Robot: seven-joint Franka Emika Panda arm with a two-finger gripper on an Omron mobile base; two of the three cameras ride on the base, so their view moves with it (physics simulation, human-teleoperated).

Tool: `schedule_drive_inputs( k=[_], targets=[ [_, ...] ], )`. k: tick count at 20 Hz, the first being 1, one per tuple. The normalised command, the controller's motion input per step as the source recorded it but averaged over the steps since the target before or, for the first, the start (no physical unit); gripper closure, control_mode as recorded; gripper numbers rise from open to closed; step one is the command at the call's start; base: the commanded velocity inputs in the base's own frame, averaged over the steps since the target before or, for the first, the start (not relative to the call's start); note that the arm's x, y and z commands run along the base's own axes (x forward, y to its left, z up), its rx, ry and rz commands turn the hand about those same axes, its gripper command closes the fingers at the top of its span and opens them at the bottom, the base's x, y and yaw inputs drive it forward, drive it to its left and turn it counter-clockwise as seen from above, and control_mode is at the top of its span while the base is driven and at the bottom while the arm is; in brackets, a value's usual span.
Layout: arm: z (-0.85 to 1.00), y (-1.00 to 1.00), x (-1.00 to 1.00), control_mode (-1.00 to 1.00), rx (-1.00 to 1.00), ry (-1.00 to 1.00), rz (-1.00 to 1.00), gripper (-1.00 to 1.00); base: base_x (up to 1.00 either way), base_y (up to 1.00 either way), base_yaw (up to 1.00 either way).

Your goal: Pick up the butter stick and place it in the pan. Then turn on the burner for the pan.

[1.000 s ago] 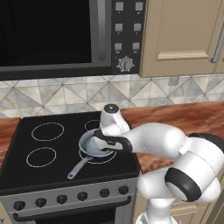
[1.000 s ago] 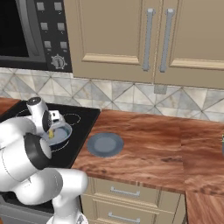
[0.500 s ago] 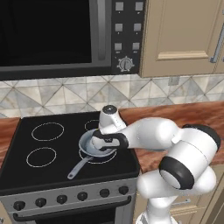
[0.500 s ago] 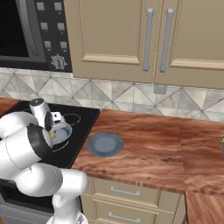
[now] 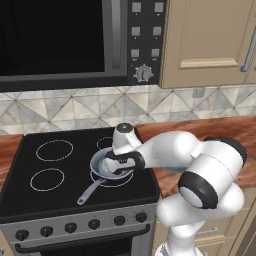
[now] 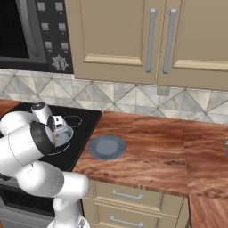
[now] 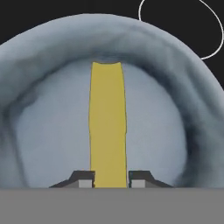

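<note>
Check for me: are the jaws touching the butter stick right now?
Touching. In the hand view the butter stick runs down between the two jaws of the gripper, each meeting its side with no gap, above the pan.

Both base views look forward and down from behind the arm, left and right, sharing the black cooktop [image 5: 60, 195] and pan [image 5: 100, 165], while the hand view faces closely into the pan [image 7: 52, 131].
</note>
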Motion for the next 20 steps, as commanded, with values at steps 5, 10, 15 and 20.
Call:
schedule_drive_inputs(
  k=[5, 10, 15, 20],
  targets=[
    [0.0, 0.0, -0.02, -1.0, 0.0, -0.02, 0.0, -1.0, 0.0, 0.0, 0.0],
    [0.16, 0.03, -0.25, -1.0, 0.0, -0.09, 0.0, -1.0, 0.0, 0.0, 0.0],
    [0.35, 0.28, -0.53, -1.0, 0.0, -0.12, 0.0, -1.0, 0.0, 0.0, 0.0],
    [0.52, 0.33, -0.6, -1.0, 0.0, -0.14, 0.0, -1.0, 0.0, 0.0, 0.0]
  ],
)
